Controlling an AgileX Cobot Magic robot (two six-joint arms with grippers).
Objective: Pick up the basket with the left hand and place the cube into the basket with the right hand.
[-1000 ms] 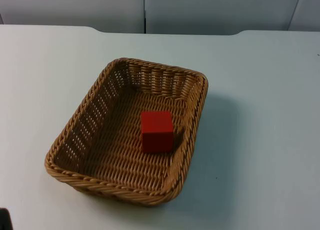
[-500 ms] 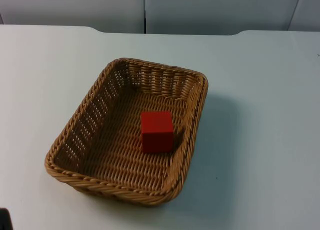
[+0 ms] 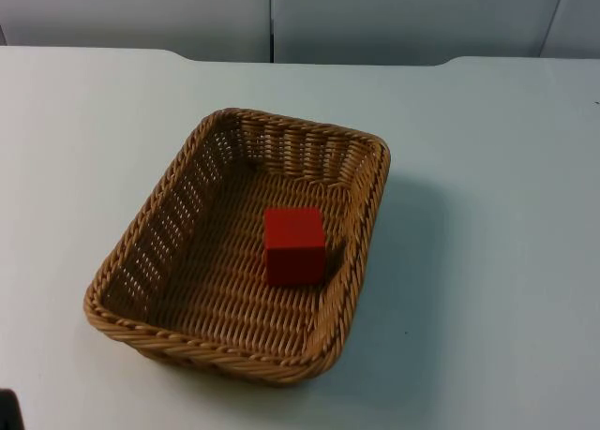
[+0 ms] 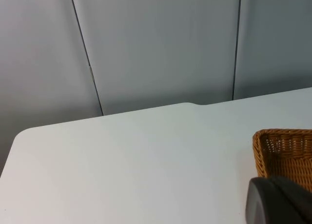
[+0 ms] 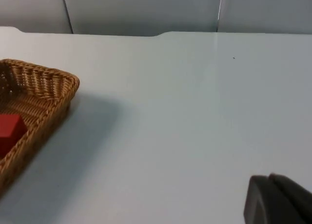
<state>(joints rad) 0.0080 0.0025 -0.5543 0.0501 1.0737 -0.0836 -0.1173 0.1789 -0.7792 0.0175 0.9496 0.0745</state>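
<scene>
While the woven wicker basket sits flat on the white table, the red cube rests inside it, near its right wall. A black fingertip of the left gripper stands clear of the basket; the right gripper waits well apart. Finger spread: cannot tell for either.

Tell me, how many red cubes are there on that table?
1. The cube sits inside the basket, on its floor near the right wall. The right wrist view shows it there too. None lies on the table; the basket's near wall could hide something small.
</scene>
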